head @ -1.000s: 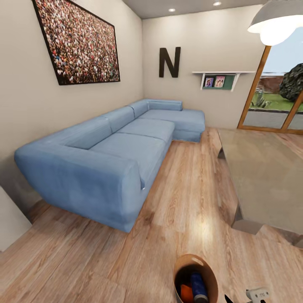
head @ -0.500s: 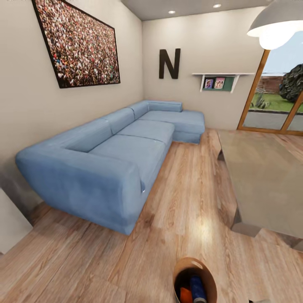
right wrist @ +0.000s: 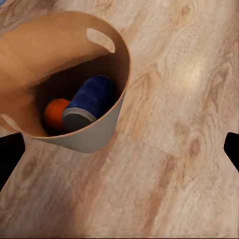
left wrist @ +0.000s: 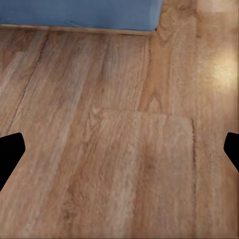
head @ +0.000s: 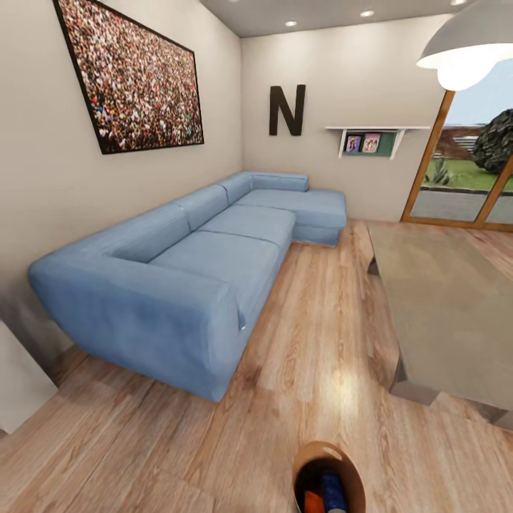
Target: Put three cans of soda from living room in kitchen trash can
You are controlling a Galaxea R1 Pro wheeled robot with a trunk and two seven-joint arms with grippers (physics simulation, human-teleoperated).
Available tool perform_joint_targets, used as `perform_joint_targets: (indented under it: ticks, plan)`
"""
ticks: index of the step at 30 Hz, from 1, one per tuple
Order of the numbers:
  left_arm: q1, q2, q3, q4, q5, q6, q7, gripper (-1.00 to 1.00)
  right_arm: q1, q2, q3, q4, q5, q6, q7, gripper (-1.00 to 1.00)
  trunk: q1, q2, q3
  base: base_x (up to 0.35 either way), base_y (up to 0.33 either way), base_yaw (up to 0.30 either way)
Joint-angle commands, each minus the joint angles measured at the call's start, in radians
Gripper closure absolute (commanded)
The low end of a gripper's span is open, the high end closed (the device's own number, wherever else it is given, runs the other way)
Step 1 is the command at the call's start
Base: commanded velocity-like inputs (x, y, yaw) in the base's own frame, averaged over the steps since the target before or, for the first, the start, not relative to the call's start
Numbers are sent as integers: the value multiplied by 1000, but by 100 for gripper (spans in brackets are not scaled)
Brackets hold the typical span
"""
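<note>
- Looking out from the head view, the living room is showing a long light-blue corner sofa point(head: 192, 278) running along the left wall toward the far corner.
- A big crowd photo point(head: 132, 75) is hanging above the sofa, and a black letter N point(head: 287, 108) is sitting on the far wall beside a small white shelf point(head: 370, 137).
- A grey-brown low table point(head: 445, 306) is standing on the right, well apart from the sofa, with bare wooden floor point(head: 313, 335) lying between them.
- A white pendant lamp point(head: 467, 46) is glowing at the upper right, in front of the glass door point(head: 467, 178).
- At the near edge, the tash can point(head: 324, 456) is showing its copper-brown rim, with 1 orange can point(head: 313, 502) and 1 dark blue can point(head: 332, 493) lying inside it.
- In the left wrist view, the left gripper point(left wrist: 119, 154) is hanging wide open over the floor, gripping nothing, with the sofa's blue base at the far side.
- In the right wrist view, the right gripper point(right wrist: 119, 149) is also standing wide open and is holding nothing.
- Near that gripper, the tash can point(right wrist: 99, 134) is standing on the floor, and the blue can point(right wrist: 89, 102) is lying on its side within, touching the orange can point(right wrist: 56, 112).
- A 3rd can is not something I can make out.
</note>
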Motion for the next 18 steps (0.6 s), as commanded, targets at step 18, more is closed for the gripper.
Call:
perform_joint_targets:
  ticks: [18]
  plan:
    - [85,-1,3,29,6,-158,3,-100,0,-60,-15,302,3,-169,-3,-100,-69,126,57,0,0,0]
